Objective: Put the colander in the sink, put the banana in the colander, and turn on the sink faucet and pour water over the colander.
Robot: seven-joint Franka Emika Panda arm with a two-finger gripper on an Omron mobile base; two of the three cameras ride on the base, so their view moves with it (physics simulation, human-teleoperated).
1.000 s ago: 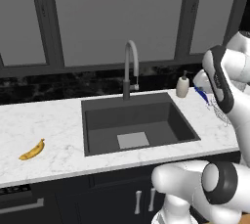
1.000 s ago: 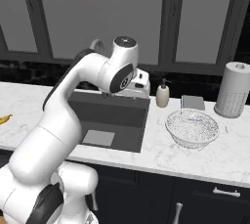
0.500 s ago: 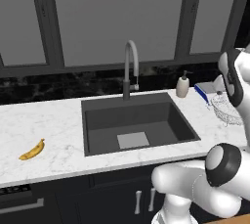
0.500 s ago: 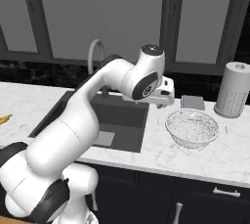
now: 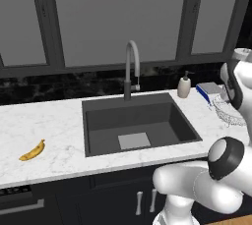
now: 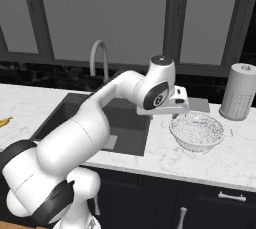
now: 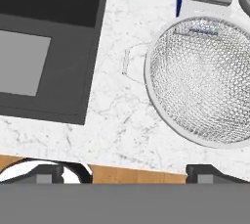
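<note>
Colander (image 6: 196, 131) sits on the white marble counter (image 5: 54, 135) right of the sink (image 5: 139, 125), w/ the gripper (image 6: 181, 104) up over its left rim, fingers spread wide apart & holding nothing; in hand view the colander (image 7: 202, 78) lies to the right, sink (image 7: 46, 47) at left. Banana (image 5: 32, 151) lies on the counter well left of the sink, faucet (image 5: 131, 67) stands behind the basin, soap dispenser (image 5: 184, 85) & paper towel roll (image 6: 239, 92) at the back
</note>
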